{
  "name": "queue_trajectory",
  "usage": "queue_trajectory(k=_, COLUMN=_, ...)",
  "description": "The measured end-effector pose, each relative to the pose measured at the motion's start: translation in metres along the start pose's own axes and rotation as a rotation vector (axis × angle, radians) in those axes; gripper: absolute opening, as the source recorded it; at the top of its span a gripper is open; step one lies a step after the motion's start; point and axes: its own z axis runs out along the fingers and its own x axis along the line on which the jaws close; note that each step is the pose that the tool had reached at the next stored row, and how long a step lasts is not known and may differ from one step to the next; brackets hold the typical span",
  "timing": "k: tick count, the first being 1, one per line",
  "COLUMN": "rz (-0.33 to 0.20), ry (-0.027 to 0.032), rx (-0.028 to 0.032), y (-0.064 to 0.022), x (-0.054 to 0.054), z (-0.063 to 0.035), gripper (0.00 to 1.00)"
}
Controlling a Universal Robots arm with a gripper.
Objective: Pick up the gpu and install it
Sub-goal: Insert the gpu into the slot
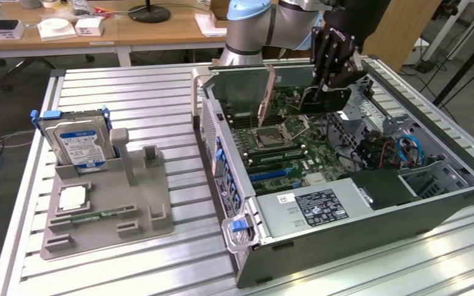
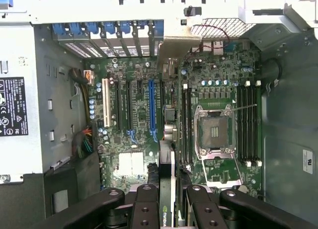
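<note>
The counter [image 1: 138, 92] has plenty of free slatted surface outside the case [image 1: 434, 203], but the work sits inside the case, where room is tight. The case lies open on its side with its walls standing up round the motherboard [image 1: 278, 145], and the arm reaches down between them. The rear wall of the case, with its row of blue clips [image 2: 109, 28], is well behind the card's bracket end, and the cabled drive bay [image 1: 394, 151] at the front of the case hems in the other end. The gpu [image 1: 323, 100] hangs edge-down over the motherboard in the rear half of the case, apparently clear of the board. The tool [image 1: 329, 83] is clenched on its upper edge, with fingers [image 2: 145, 209] on either face. From the wrist, the card runs just beside the long blue slot [image 2: 151, 107], between it and the memory slots [image 2: 185, 124] near the CPU socket [image 2: 214, 129]. I cannot tell whether its contact edge sits over a slot. The main risk, as I judge it, is misalignment: a tilted or offset card could land on a slot rim or the capacitors [image 2: 213, 82] and damage contacts. The silver bracket [image 2: 175, 45] could catch on the case's rear lip instead of entering its opening. With so thin an edge held, seating force could make the card slip or twist.
</note>
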Motion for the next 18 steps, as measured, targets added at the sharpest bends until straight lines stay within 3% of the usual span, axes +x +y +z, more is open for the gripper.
queue_trajectory(k=18, rz=0.016, ry=-0.0005, rx=0.0014, y=0.0, x=-0.0011, z=0.004, gripper=0.26)
